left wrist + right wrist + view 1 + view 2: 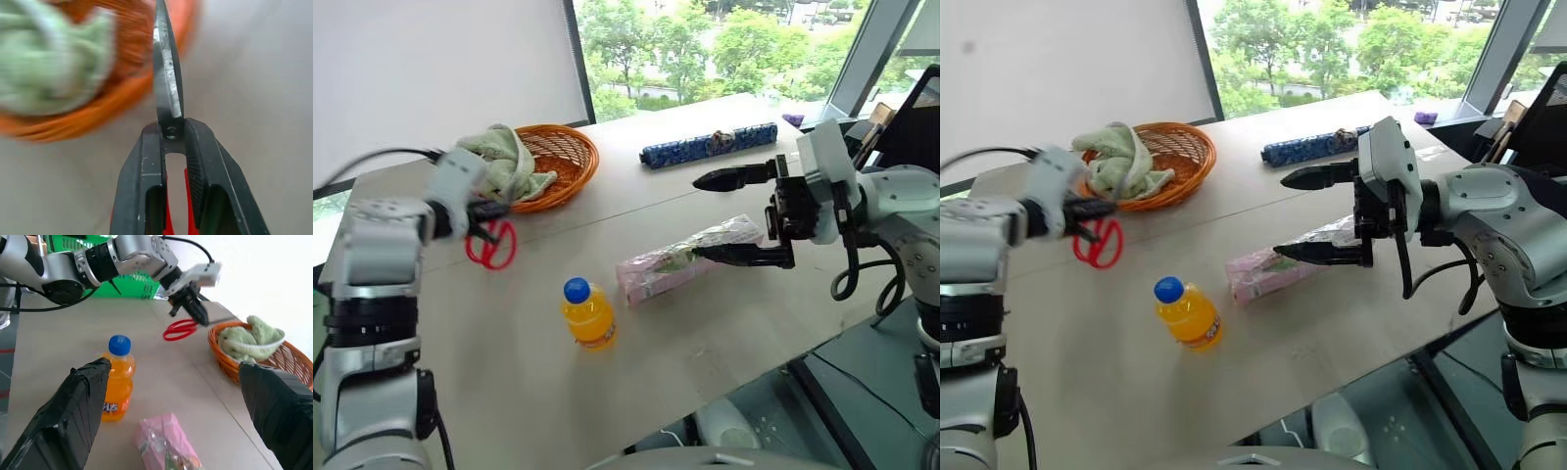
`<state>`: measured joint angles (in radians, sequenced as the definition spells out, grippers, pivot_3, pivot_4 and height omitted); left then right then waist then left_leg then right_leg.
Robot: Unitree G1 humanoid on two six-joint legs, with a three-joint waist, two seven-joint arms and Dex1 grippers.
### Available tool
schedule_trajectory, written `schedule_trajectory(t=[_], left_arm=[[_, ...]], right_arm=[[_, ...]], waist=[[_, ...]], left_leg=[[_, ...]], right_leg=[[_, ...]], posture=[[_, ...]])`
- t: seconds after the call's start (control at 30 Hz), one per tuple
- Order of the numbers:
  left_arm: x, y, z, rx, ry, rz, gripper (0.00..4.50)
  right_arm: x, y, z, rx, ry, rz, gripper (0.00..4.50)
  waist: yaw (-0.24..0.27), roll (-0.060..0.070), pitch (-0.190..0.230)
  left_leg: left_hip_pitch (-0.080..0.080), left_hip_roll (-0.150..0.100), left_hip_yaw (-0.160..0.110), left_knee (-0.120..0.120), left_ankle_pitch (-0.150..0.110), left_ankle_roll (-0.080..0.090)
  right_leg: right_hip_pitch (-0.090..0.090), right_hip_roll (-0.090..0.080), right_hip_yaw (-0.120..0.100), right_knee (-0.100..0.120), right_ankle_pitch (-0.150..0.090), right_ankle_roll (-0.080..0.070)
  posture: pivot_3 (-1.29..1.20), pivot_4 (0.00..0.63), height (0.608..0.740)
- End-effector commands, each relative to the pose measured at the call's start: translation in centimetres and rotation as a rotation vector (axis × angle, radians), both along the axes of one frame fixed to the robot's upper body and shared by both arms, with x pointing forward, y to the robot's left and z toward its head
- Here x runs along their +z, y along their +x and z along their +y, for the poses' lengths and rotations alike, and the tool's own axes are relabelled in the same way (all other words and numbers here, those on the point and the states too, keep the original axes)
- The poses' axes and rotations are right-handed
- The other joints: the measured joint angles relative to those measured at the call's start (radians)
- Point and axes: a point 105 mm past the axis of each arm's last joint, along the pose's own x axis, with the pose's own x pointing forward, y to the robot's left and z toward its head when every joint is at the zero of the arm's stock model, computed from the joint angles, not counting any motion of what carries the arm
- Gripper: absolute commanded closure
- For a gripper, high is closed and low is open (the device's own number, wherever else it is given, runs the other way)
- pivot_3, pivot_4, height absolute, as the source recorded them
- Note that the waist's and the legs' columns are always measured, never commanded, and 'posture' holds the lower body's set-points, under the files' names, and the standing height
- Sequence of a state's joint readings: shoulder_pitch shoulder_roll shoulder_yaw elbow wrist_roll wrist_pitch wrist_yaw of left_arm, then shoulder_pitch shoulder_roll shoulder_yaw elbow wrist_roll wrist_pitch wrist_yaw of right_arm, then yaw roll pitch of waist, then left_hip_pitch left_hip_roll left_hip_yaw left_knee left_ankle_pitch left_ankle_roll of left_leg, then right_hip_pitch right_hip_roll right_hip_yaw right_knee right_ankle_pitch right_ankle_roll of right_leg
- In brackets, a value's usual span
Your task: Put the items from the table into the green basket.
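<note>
An indoor test or demonstration room is suggested, perhaps in an office building. A plain light wooden table (724,333) is set beyond the right gripper (717,217) against large windows (724,44) with dark frames, through which trees are seen; a white wall (440,69) is seen beyond the left gripper (499,209)

Red scissors (490,245), orange bottle (589,315), pink packet (688,258)

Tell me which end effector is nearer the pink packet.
Right. The right end effector hovers open well above the pink packet, its lower finger high over the packet. The left end effector is off across the table, shut on the red-handled scissors by the orange basket.
</note>
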<state>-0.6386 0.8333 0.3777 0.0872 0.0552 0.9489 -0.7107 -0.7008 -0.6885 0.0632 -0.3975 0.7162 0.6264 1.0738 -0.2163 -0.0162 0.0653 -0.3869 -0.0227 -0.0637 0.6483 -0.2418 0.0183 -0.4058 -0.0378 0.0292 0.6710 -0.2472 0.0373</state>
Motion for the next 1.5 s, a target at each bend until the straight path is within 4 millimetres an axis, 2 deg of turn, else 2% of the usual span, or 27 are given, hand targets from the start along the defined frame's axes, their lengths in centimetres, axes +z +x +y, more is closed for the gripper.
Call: schedule_trajectory(t=[0.03, 0.13, 0.2, 0.27, 0.4, 0.47, 0.53, 0.57, 0.6, 0.63, 0.73, 0.77, 0.83, 0.87, 0.9, 0.93, 0.97, 1.0, 1.03, 1.07, 1.2, 1.33, 1.43, 1.5], left_arm=[[6.0, -3.8, 8.0, 0.432, 0.049, -0.297, 4.49], [9.6, -7.7, 13.1, 0.650, 0.155, -0.443, 4.49], [11.5, -9.4, 15.0, 0.703, 0.240, -0.499, 4.49], [12.6, -10.6, 16.6, 0.729, 0.318, -0.520, 4.49], [11.8, -10.4, 18.2, 0.699, 0.403, -0.460, 4.49], [10.1, -10.0, 18.8, 0.684, 0.360, -0.409, 4.49], [7.6, -8.8, 18.6, 0.585, 0.291, -0.342, 4.49], [6.8, -8.6, 18.6, 0.563, 0.266, -0.335, 3.46], [6.4, -8.5, 18.5, 0.549, 0.249, -0.333, 3.19], [6.4, -8.5, 18.6, 0.550, 0.256, -0.331, 2.68], [7.5, -8.1, 18.1, 0.535, 0.255, -0.394, 1.26], [8.0, -7.5, 17.4, 0.497, 0.247, -0.419, 1.26], [8.5, -5.1, 14.8, 0.348, 0.151, -0.460, 1.26], [8.1, -3.2, 11.7, 0.180, 0.058, -0.435, 1.26], [7.7, -2.1, 9.2, 0.057, -0.008, -0.409, 1.26], [7.1, -1.3, 5.6, -0.110, -0.073, -0.367, 1.26], [6.3, -1.2, 1.9, -0.278, -0.115, -0.314, 1.26], [5.1, -1.3, -1.6, -0.402, -0.145, -0.240, 0.68], [4.3, -1.4, -5.2, -0.523, -0.165, -0.170, 0.30], [3.9, -1.6, -7.7, -0.597, -0.171, -0.124, 0.02], [4.7, -2.1, -15.3, -0.809, -0.211, 0.004, 0.02], [4.5, -2.4, -20.2, -0.929, -0.164, 0.201, 0.02], [3.6, -2.3, -21.2, -0.968, -0.118, 0.276, 0.02], [2.5, -2.3, -21.3, -0.980, -0.107, 0.327, 0.02]], right_arm=[[1.9, 0.2, 1.2, 0.017, 0.063, -0.084, 0.00], [2.6, 0.3, 2.7, 0.046, 0.098, -0.104, 0.00], [2.8, 0.2, 3.5, 0.071, 0.111, -0.112, 0.00], [3.0, 0.1, 4.1, 0.099, 0.126, -0.116, 0.00], [3.2, 0.3, 4.6, 0.122, 0.141, -0.123, 0.00], [3.2, 0.3, 4.7, 0.131, 0.143, -0.125, 0.00], [3.2, 0.2, 4.7, 0.139, 0.144, -0.126, 0.00], [3.1, 0.1, 4.7, 0.141, 0.141, -0.128, 0.00], [3.1, 0.1, 4.6, 0.141, 0.138, -0.129, 0.00], [3.0, 0.1, 4.5, 0.140, 0.136, -0.130, 0.00], [3.1, 0.2, 4.2, 0.124, 0.135, -0.130, 0.00], [3.1, 0.3, 4.0, 0.113, 0.134, -0.131, 0.00], [3.1, 0.5, 3.5, 0.084, 0.133, -0.132, 0.00], [3.0, 0.7, 3.0, 0.061, 0.129, -0.131, 0.00], [3.0, 0.8, 2.8, 0.046, 0.125, -0.130, 0.00], [2.9, 0.9, 2.4, 0.026, 0.120, -0.127, 0.00], [2.7, 1.1, 2.0, 0.006, 0.114, -0.123, 0.00], [2.4, 1.3, 1.4, -0.025, 0.104, -0.119, 0.00], [2.1, 1.4, 0.6, -0.062, 0.089, -0.117, 0.00], [1.8, 1.5, 0.0, -0.092, 0.075, -0.114, 0.00], [0.9, 1.3, -2.4, -0.185, 0.014, -0.101, 0.00], [0.4, 0.8, -4.1, -0.266, -0.024, -0.088, 0.00], [0.3, 0.3, -4.5, -0.305, -0.033, -0.089, 0.00], [0.2, -0.2, -4.7, -0.320, -0.029, -0.076, 0.00]], waist=[[0.027, 0.000, 0.000], [0.046, -0.003, -0.001], [0.077, -0.005, -0.003], [0.101, -0.007, -0.004], [0.174, -0.008, -0.007], [0.204, -0.009, -0.009], [0.224, -0.011, -0.011], [0.229, -0.013, -0.013], [0.231, -0.015, -0.014], [0.231, -0.016, -0.015], [0.224, -0.027, -0.022], [0.220, -0.029, -0.022], [0.217, -0.029, -0.023], [0.218, -0.029, -0.023], [0.221, -0.029, -0.023], [0.220, -0.028, -0.023], [0.211, -0.027, -0.025], [0.203, -0.028, -0.026], [0.197, -0.029, -0.026], [0.189, -0.030, -0.027], [0.152, -0.027, -0.024], [0.099, -0.015, -0.025], [0.054, -0.002, -0.026], [0.018, 0.001, -0.025]], left_leg=[[-0.001, -0.001, 0.001, 0.000, 0.000, -0.001], [-0.005, -0.002, 0.001, 0.001, 0.000, -0.001], [-0.008, -0.002, 0.000, 0.001, 0.000, -0.002], [-0.009, -0.002, 0.000, 0.001, 0.000, -0.003], [-0.009, -0.007, -0.001, 0.002, 0.000, -0.003], [-0.009, -0.008, -0.001, 0.002, 0.000, -0.004], [-0.009, -0.008, -0.001, 0.003, 0.001, -0.005], [-0.008, -0.008, -0.001, 0.004, 0.001, -0.005], [-0.008, -0.008, -0.001, 0.004, 0.001, -0.005], [-0.009, -0.008, -0.002, 0.004, 0.002, -0.005], [-0.009, -0.006, -0.003, 0.004, 0.002, -0.005], [-0.009, -0.006, -0.003, 0.004, 0.002, -0.005], [-0.009, -0.007, -0.002, 0.004, 0.002, -0.005], [-0.009, -0.007, -0.002, 0.004, 0.002, -0.005], [-0.009, -0.007, -0.003, 0.004, 0.002, -0.005], [-0.009, -0.007, -0.003, 0.005, 0.002, -0.005], [-0.009, -0.007, -0.002, 0.005, 0.002, -0.005], [-0.009, -0.007, -0.002, 0.005, 0.002, -0.005], [-0.010, -0.007, -0.001, 0.005, 0.002, -0.005], [-0.010, -0.007, -0.001, 0.005, 0.001, -0.004], [-0.011, -0.006, -0.002, 0.006, 0.002, -0.004], [-0.009, -0.003, 0.000, 0.005, 0.001, -0.004], [-0.007, -0.003, 0.002, 0.005, 0.001, -0.004], [-0.005, -0.002, 0.004, 0.005, 0.002, -0.004]], right_leg=[[-0.001, -0.001, 0.001, 0.001, 0.000, 0.000], [-0.009, -0.002, 0.002, 0.007, 0.001, -0.001], [-0.012, -0.001, 0.000, 0.007, 0.001, -0.002], [-0.012, -0.002, 0.000, 0.006, 0.001, -0.002], [-0.012, -0.007, -0.002, 0.006, 0.001, -0.002], [-0.011, -0.009, -0.004, 0.006, 0.002, -0.002], [-0.009, -0.009, -0.009, 0.006, 0.002, -0.002], [-0.009, -0.009, -0.011, 0.007, 0.002, -0.002], [-0.009, -0.008, -0.012, 0.007, 0.002, -0.002], [-0.009, -0.008, -0.012, 0.007, 0.002, -0.002], [-0.009, -0.006, -0.012, 0.007, 0.002, -0.003], [-0.008, -0.006, -0.012, 0.007, 0.002, -0.003], [-0.008, -0.007, -0.012, 0.006, 0.002, -0.003], [-0.008, -0.007, -0.012, 0.007, 0.002, -0.003], [-0.008, -0.008, -0.013, 0.007, 0.002, -0.003], [-0.008, -0.009, -0.012, 0.007, 0.002, -0.003], [-0.007, -0.009, -0.012, 0.006, 0.002, -0.003], [-0.006, -0.009, -0.009, 0.007, 0.002, -0.003], [-0.006, -0.011, -0.008, 0.006, 0.002, -0.003], [-0.006, -0.011, -0.007, 0.006, 0.002, -0.003], [-0.008, -0.007, -0.007, 0.007, 0.002, -0.003], [-0.007, -0.002, -0.004, 0.007, 0.001, -0.003], [-0.006, 0.001, -0.003, 0.007, 0.001, -0.002], [-0.005, 0.002, 0.000, 0.008, 0.001, -0.002]], posture=[[-0.07, 0.000, 0.740], [-0.03, 0.000, 0.740], [-0.01, 0.000, 0.740], [0.01, 0.000, 0.740], [0.03, 0.000, 0.740], [0.02, 0.000, 0.740], [0.02, 0.000, 0.740], [0.01, 0.000, 0.740], [0.00, 0.000, 0.740], [-0.01, 0.000, 0.740], [-0.02, 0.000, 0.740], [-0.03, 0.000, 0.740], [-0.04, 0.000, 0.740], [-0.04, 0.000, 0.740], [-0.04, 0.000, 0.740], [-0.04, 0.000, 0.740], [-0.05, 0.000, 0.740], [-0.06, 0.000, 0.740], [-0.07, 0.000, 0.740], [-0.08, 0.000, 0.740], [-0.15, 0.000, 0.740], [-0.25, 0.000, 0.740], [-0.29, 0.000, 0.740], [-0.31, 0.000, 0.740]])
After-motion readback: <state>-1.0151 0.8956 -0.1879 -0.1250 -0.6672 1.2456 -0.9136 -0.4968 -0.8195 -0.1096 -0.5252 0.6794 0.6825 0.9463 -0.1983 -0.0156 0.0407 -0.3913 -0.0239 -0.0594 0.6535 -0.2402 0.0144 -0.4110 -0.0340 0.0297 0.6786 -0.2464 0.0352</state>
